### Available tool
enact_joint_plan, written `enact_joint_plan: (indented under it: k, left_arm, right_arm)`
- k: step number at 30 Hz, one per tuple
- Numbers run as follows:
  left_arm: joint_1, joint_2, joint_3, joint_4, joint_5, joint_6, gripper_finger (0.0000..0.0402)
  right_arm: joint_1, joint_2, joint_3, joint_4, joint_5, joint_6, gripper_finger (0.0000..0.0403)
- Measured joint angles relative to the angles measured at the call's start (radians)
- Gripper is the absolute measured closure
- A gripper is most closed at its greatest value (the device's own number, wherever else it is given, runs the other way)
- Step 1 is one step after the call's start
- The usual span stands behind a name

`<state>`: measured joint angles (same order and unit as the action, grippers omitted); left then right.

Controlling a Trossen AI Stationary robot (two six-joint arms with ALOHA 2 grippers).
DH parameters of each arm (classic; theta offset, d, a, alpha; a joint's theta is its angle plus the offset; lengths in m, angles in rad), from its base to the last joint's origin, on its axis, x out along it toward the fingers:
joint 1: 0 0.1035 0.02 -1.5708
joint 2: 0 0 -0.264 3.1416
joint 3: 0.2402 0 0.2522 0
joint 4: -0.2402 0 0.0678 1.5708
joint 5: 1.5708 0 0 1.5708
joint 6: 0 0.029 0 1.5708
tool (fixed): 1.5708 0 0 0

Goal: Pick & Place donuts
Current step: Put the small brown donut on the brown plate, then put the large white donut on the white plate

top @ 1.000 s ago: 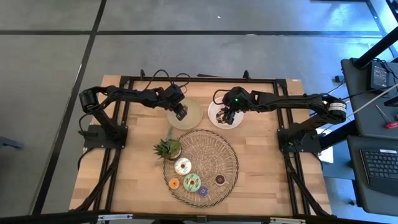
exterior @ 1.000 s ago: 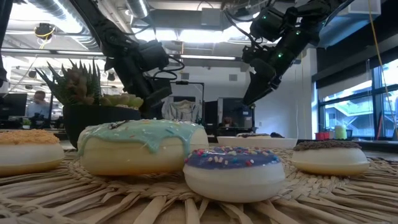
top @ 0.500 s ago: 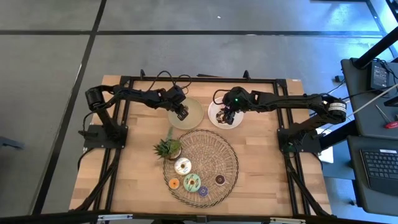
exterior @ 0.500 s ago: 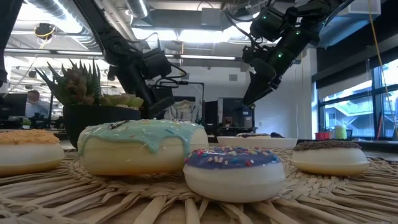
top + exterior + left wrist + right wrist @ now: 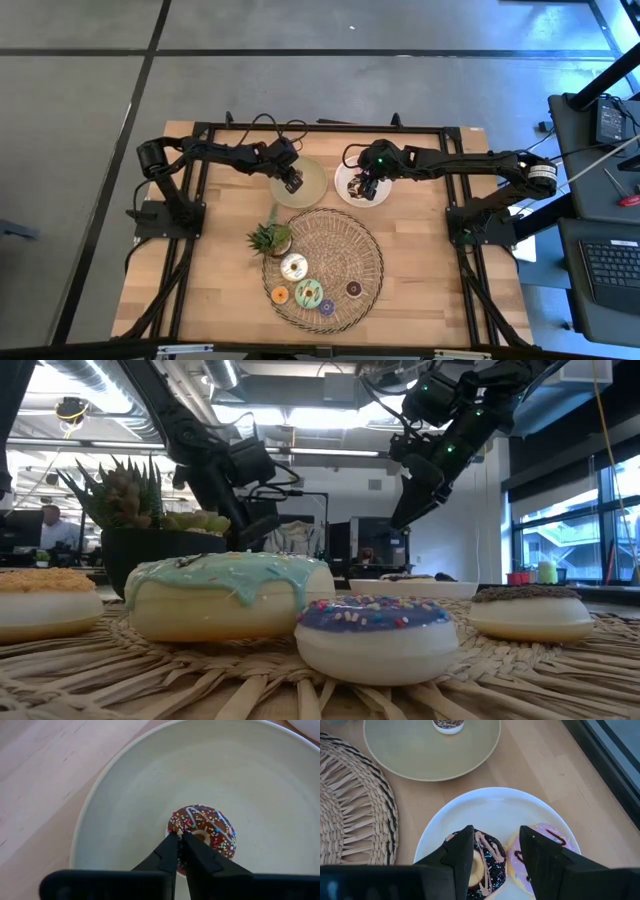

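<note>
A brown sprinkled donut (image 5: 205, 827) lies flat in the pale green plate (image 5: 303, 178). My left gripper (image 5: 179, 836) is shut, its tips at that donut's rim, pointing down. On the white plate (image 5: 485, 805) lie a dark donut with pink drizzle (image 5: 484, 855) and a pink donut (image 5: 542, 851). My right gripper (image 5: 496, 831) hangs open above them, mostly over the dark one, well off the plate in the low view (image 5: 425, 470). Several more donuts rest on the woven mat (image 5: 350, 235): white (image 5: 293, 267), orange (image 5: 280, 295), green (image 5: 308, 293), purple (image 5: 327, 307), brown (image 5: 353, 289). My left gripper's shut fingertips (image 5: 175, 842) stand at the edge of the brown donut's rim (image 5: 185, 822), coming from above. The donut lies flat on the plate. Whether the tips touch it, I cannot tell.
A spiky potted plant (image 5: 270, 238) stands at the mat's left edge, just near of the green plate. The black frame (image 5: 320, 127) runs along the table's far side. Bare wood shows to the left and right of the mat.
My left arm has come down a little over the green plate. The right arm and the donuts have stayed put.
</note>
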<state>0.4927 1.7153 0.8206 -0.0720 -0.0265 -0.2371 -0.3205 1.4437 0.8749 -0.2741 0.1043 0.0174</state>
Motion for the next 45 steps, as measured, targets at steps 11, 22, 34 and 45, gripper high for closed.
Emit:
enact_joint_plan:
  k: [11, 22, 34, 45]
  left_arm:
    - [0.000, 0.000, 0.034, -0.017, -0.008, -0.003, 0.0302]
    - [-0.009, -0.146, 0.034, -0.066, -0.001, 0.049, 0.0272]
    - [-0.225, -0.377, 0.035, -0.055, 0.107, 0.197, 0.0275]
    - [-0.369, -0.359, 0.036, -0.049, 0.107, 0.198, 0.0274]
  right_arm:
    - [0.000, 0.000, 0.000, 0.000, 0.000, 0.000, 0.0242]
    - [0.000, 0.000, 0.000, -0.001, 0.000, -0.001, 0.0242]
    - [0.153, 0.000, 0.001, 0.024, -0.249, -0.212, 0.0242]
    - [0.424, 0.000, 0.001, 0.024, -0.185, -0.142, 0.0242]
